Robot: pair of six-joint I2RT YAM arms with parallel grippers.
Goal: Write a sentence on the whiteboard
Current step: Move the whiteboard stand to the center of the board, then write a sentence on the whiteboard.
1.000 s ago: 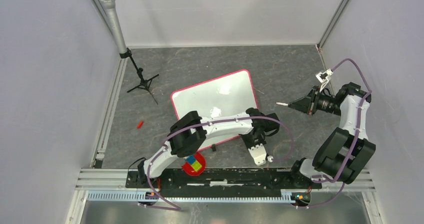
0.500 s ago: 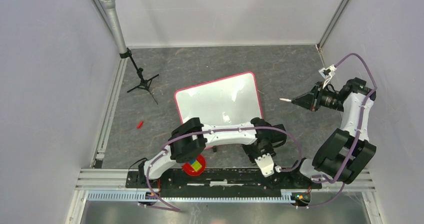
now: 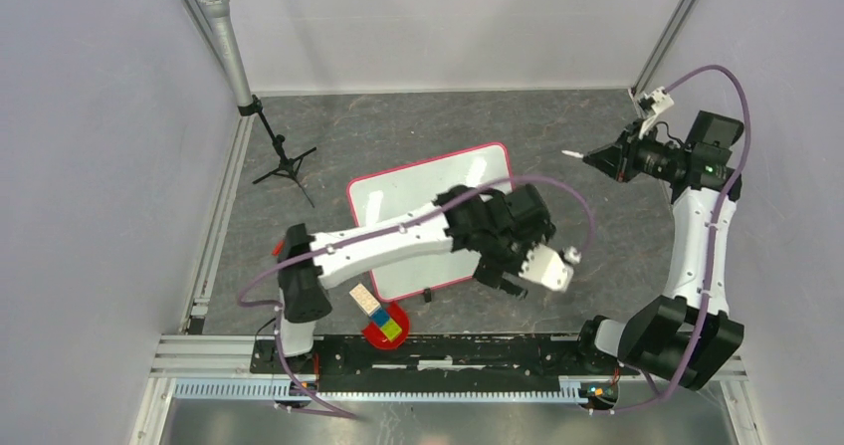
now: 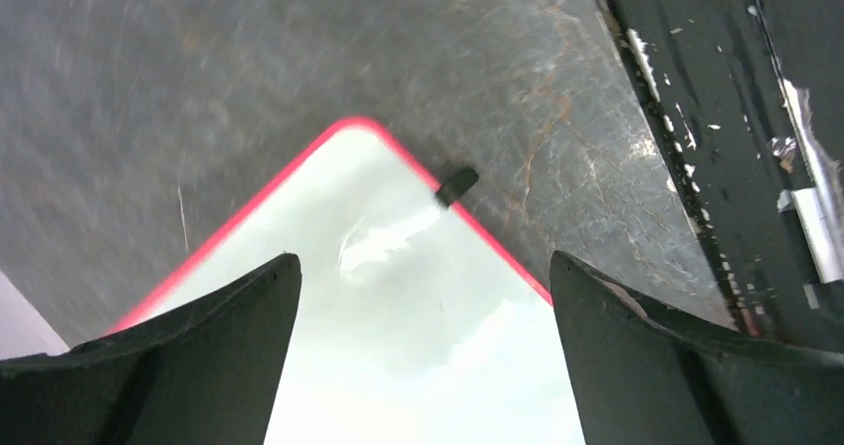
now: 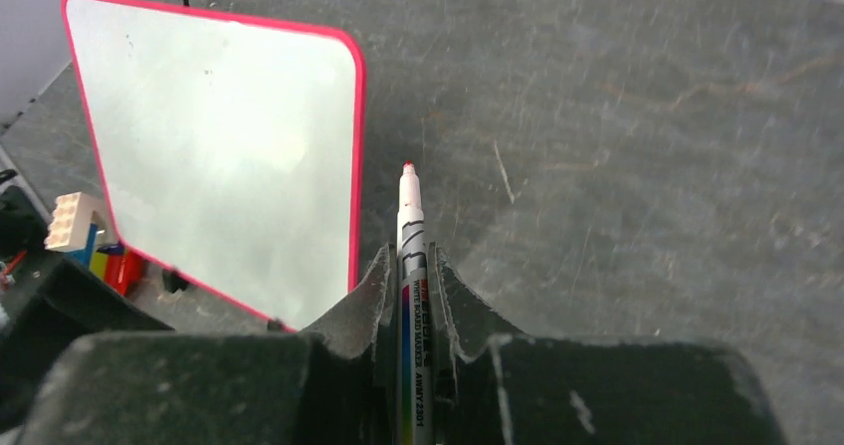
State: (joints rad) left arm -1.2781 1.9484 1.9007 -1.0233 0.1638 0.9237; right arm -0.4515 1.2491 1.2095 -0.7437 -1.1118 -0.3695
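Your right gripper [image 5: 410,256] pinches a red-tipped marker [image 5: 409,216] off to the side of the whiteboard [image 5: 219,136]. Your left gripper [image 4: 418,266] hangs spread wide over its corner, so the whiteboard may slide when you write.

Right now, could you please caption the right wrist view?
Right fingers clamp a red-tipped marker beside the whiteboard.

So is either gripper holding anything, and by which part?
The right gripper clamps a marker by its barrel, red tip sticking out. The left gripper is open and empty over the whiteboard.
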